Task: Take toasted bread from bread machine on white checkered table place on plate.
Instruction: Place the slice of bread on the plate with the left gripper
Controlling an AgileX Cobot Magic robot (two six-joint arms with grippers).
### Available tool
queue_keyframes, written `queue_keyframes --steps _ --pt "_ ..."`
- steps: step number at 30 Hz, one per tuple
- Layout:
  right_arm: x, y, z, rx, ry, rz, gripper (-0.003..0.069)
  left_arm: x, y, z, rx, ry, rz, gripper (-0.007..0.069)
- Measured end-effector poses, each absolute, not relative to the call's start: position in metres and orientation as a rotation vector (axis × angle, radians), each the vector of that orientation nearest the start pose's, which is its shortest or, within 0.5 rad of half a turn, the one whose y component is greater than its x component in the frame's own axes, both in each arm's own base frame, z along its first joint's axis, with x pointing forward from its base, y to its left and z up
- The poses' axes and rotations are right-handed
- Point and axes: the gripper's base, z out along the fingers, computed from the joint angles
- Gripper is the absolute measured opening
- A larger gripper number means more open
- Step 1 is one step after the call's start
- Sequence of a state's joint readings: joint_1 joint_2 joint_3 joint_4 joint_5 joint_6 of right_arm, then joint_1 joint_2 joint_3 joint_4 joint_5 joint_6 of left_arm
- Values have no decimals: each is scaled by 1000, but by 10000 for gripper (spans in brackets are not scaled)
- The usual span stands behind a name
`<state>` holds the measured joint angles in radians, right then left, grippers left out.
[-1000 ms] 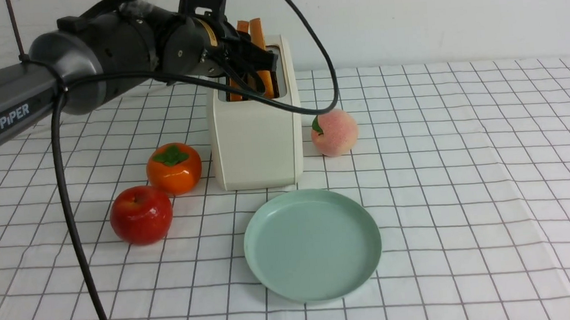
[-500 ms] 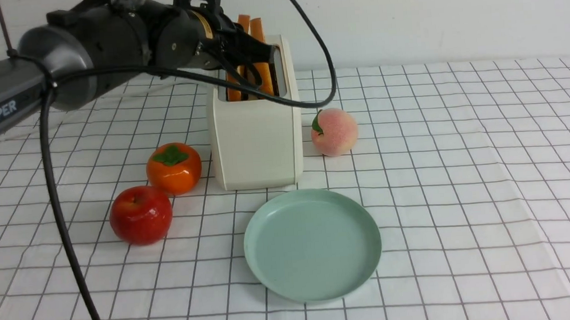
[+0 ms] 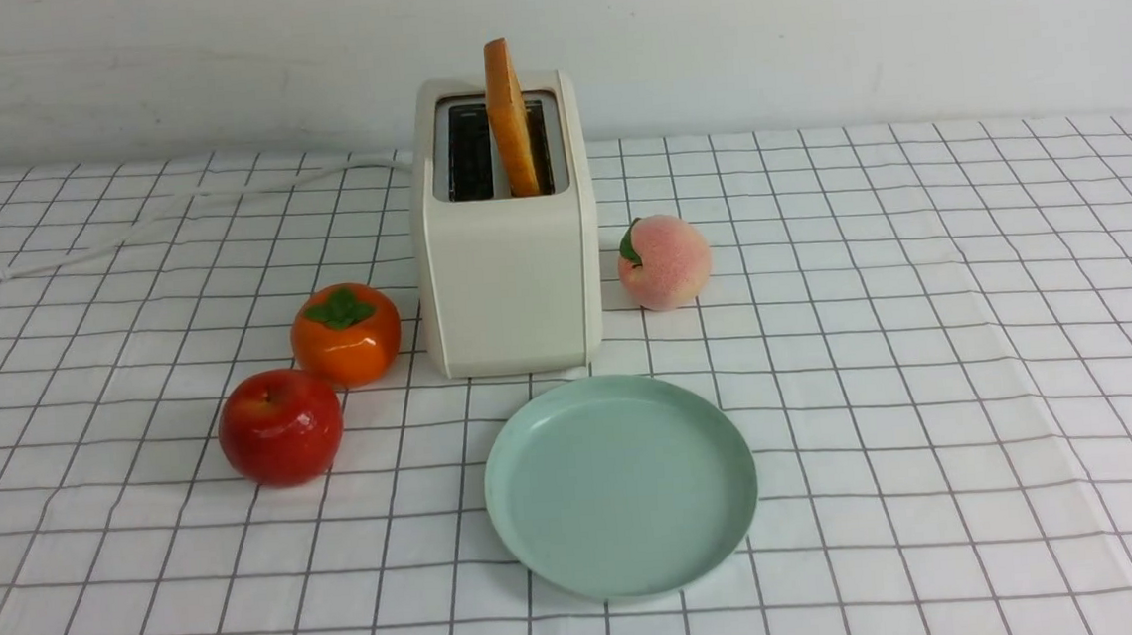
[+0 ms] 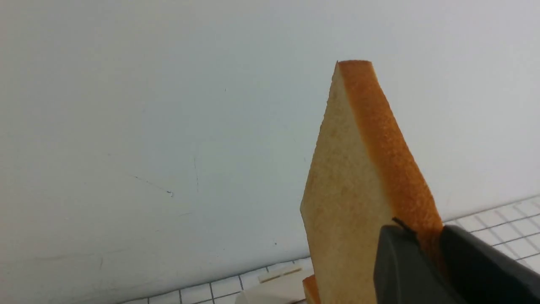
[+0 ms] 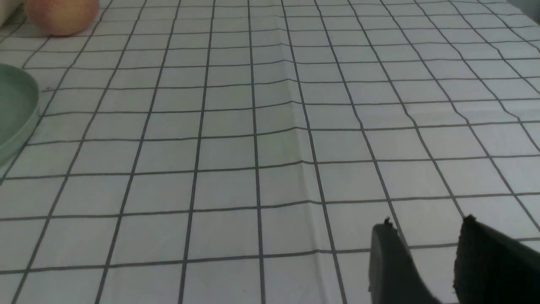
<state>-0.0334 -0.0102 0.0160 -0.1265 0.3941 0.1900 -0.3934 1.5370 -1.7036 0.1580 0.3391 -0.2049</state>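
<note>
**One slice lifted, nothing plated yet**

The left hand [image 4: 428,242] is pinched narrow on the crust edge of a toast slice [image 4: 350,190]. It holds the slice upright, high against the wall and well above the toaster [image 3: 509,282]. The right hand [image 5: 426,240] hangs low over the counter [image 5: 261,126] far to the right of the plate, its jaws partly apart and holding nothing.

The toaster's left slot is dark and empty. The other slice [image 3: 510,112] stands in the right slot, with its top poking out. The plate [image 3: 498,462] sits just in front of the toaster with nothing in it.

I'd say the job is barely a quarter done. The lifted slice has to come down onto the plate and be let go, and then the second needs fetching. A peach [image 3: 664,263], a persimmon [image 3: 345,335] and an apple [image 3: 281,427] stand around the toaster, clear of the plate.
</note>
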Motion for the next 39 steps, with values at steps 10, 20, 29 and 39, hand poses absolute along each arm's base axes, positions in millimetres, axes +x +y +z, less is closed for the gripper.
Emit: queue_keyframes --steps 10,20,29,39 --pt "52 -6 173 133 1876 -18 240 252 -139 442 399 2162 -734 85" --pt "52 -6 173 133 1876 -18 240 272 -170 292 327 2221 -1139 85" --pt "52 -6 173 133 1876 -18 240 299 -178 252 267 2211 -1121 85" --pt "52 -6 173 133 1876 -18 240 302 -173 235 384 2268 -989 85"
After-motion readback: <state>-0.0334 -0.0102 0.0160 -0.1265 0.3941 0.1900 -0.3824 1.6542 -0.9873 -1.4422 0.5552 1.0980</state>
